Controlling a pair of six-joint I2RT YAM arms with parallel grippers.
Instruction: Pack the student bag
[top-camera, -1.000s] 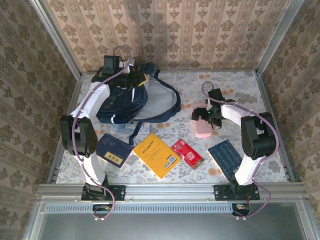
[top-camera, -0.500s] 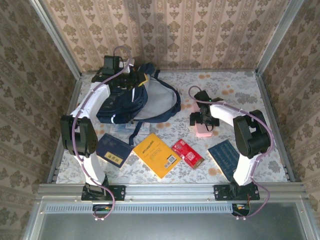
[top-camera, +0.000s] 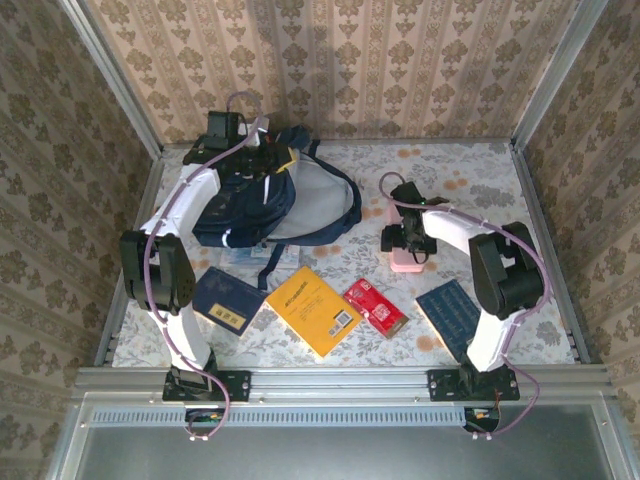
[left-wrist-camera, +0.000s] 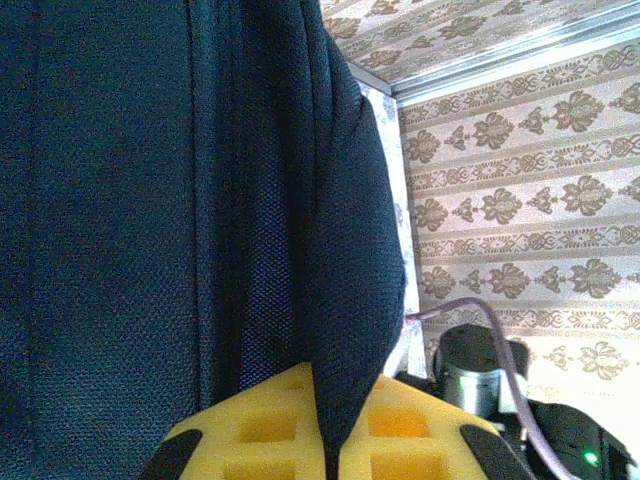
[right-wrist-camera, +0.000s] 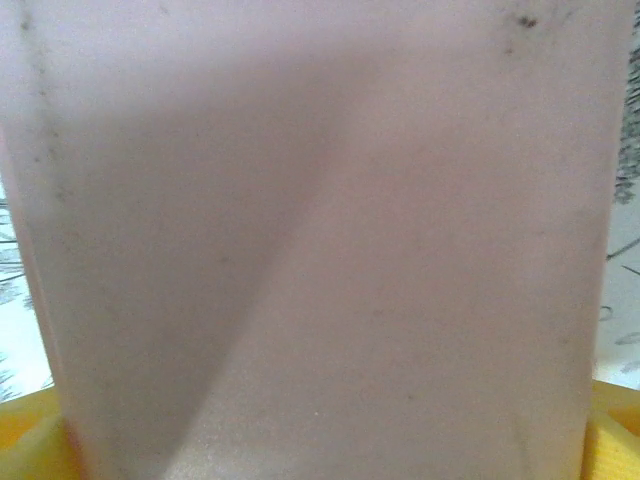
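At the far end of the student bag (top-camera: 265, 205), top external view, the left gripper (top-camera: 262, 150) meets the fabric; finger detail is too small to read. The bag lies on the table (top-camera: 480, 180) with its pale lining exposed. To the right of the bag, well apart, the right gripper (top-camera: 405, 236) sits over a pink case (top-camera: 405, 263) and hides the case's far half. Nearer the arm bases than the bag lie a dark blue book (top-camera: 225, 300), a yellow book (top-camera: 313, 308), a red packet (top-camera: 375, 307) and a blue pad (top-camera: 452, 312).

Left wrist view: a fold of the bag (left-wrist-camera: 150, 200) runs down between the yellow pads (left-wrist-camera: 265, 430), which stand narrow and pinch it. The frame cuts off the pad bases.

Right wrist view: the pink case (right-wrist-camera: 320, 230) is blurred at close range. Yellow pads (right-wrist-camera: 25, 440) stand wide at both lower corners, astride the case; whether they press it cannot be told.
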